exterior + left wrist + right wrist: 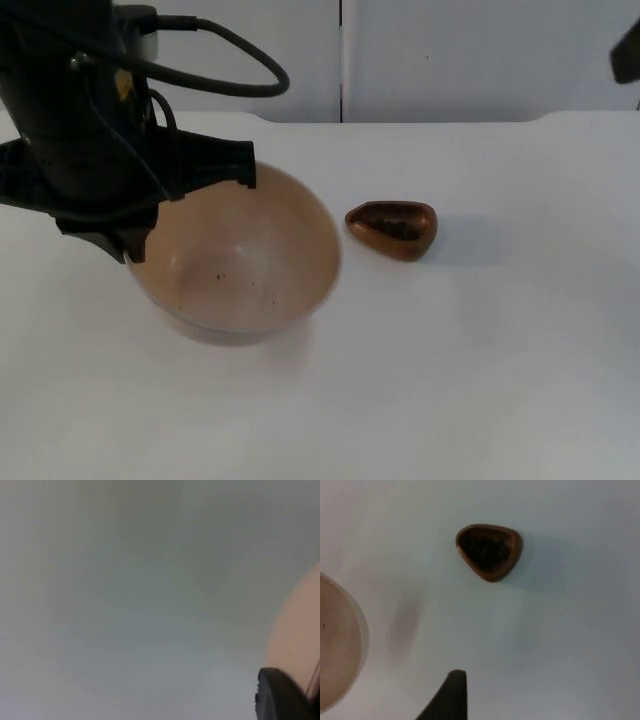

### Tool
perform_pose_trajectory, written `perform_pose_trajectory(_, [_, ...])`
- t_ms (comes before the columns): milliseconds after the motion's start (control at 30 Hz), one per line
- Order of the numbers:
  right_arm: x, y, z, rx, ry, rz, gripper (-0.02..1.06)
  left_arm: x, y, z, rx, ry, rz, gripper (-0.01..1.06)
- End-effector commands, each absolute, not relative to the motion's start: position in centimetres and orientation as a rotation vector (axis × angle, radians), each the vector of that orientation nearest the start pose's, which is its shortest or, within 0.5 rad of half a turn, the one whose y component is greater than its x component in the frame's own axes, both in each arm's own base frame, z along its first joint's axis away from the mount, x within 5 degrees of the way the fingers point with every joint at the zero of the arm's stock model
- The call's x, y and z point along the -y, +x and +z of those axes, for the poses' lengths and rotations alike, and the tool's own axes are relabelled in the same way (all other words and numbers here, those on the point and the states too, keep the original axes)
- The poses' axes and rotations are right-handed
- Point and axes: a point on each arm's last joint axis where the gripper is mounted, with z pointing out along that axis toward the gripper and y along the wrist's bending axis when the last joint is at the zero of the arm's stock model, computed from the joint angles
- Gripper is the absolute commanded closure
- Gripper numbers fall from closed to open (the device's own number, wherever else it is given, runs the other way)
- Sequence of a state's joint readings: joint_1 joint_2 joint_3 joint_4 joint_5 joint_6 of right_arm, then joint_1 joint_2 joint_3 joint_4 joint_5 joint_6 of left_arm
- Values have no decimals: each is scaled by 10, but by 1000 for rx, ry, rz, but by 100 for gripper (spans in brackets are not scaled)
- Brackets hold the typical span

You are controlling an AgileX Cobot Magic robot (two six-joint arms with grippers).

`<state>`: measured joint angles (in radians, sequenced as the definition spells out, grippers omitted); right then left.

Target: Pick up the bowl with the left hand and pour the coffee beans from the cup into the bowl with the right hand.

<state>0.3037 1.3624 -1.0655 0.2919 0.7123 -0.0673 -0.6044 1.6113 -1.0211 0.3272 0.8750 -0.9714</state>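
Black fingers of the left gripper were closed on the rim of the wide tan ceramic bowl, which was held just above the white table. A small brown wooden cup of coffee beans stood beside it. Whether the right gripper was open could not be told.

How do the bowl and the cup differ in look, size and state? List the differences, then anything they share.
The bowl is pale tan and round; the cup is dark brown and roughly triangular. The bowl is far larger than the cup. The bowl holds only a few specks, while the cup holds dark coffee beans. The left gripper is at the bowl's rim; the cup stands alone on the table. Both open upward.
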Motion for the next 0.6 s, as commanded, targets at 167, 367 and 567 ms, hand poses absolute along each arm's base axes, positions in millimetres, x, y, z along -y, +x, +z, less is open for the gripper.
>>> perform_pose_trajectory(167, [-140,305,304,-2505,-326,465,-1,152,258,217,-2807,-296,48,105])
perform_pose_trajectory(367, [-165,332,303,-2540,-345,380,-1,152,258,217,-2807,-296,48,105])
perform_pose_trajectory(567, [-179,357,298,-2606,-251,225,-1,153,258,217,-2807,-299,41,105])
